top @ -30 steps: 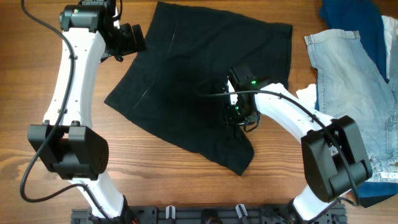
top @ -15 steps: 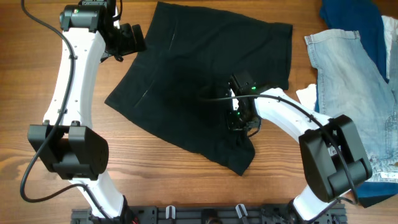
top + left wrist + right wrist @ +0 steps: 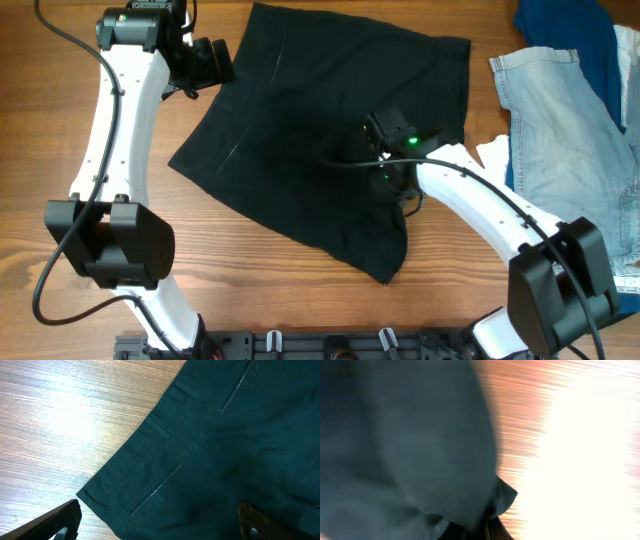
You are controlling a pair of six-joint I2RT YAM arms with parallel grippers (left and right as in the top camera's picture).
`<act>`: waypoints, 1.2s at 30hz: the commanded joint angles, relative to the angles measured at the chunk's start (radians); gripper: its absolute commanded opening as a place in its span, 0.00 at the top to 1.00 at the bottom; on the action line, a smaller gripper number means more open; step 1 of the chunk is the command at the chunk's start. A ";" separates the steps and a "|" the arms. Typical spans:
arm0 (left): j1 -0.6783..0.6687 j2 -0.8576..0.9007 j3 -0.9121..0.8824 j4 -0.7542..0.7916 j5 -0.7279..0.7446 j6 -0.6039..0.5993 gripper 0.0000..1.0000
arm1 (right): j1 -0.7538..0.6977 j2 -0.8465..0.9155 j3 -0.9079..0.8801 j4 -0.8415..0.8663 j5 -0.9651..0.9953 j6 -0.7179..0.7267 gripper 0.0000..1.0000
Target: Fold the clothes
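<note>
Black shorts (image 3: pixel 330 130) lie spread on the wooden table, waistband toward the upper left. My left gripper (image 3: pixel 215 62) hovers open at the waistband edge; in the left wrist view its fingers (image 3: pixel 55 520) straddle the waistband corner (image 3: pixel 165 460) without touching. My right gripper (image 3: pixel 392 180) is shut on a fold of the black shorts (image 3: pixel 420 450) near the lower right leg and holds the cloth lifted; the right wrist view is blurred.
Light blue jeans (image 3: pixel 560 130) and a dark blue garment (image 3: pixel 570 30) lie piled at the right edge, with a white item (image 3: pixel 492 152) beside them. Bare wood (image 3: pixel 270 290) lies in front of the shorts.
My right gripper moved up slightly with the cloth pinched. The left arm has not moved.
</note>
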 commanded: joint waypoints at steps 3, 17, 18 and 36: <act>-0.009 0.014 0.001 0.001 0.017 0.016 0.00 | -0.089 -0.011 0.012 -0.026 0.283 0.138 0.85; -0.009 0.014 0.001 0.001 0.016 0.021 0.00 | -0.299 -0.015 0.013 0.027 -0.033 0.021 0.59; -0.009 0.014 0.001 0.001 0.015 0.021 0.00 | -0.303 -0.021 0.013 0.027 -0.064 0.011 0.59; -0.009 0.071 0.001 0.067 0.016 0.026 0.00 | -0.249 -0.119 0.023 0.101 -0.323 -0.053 0.34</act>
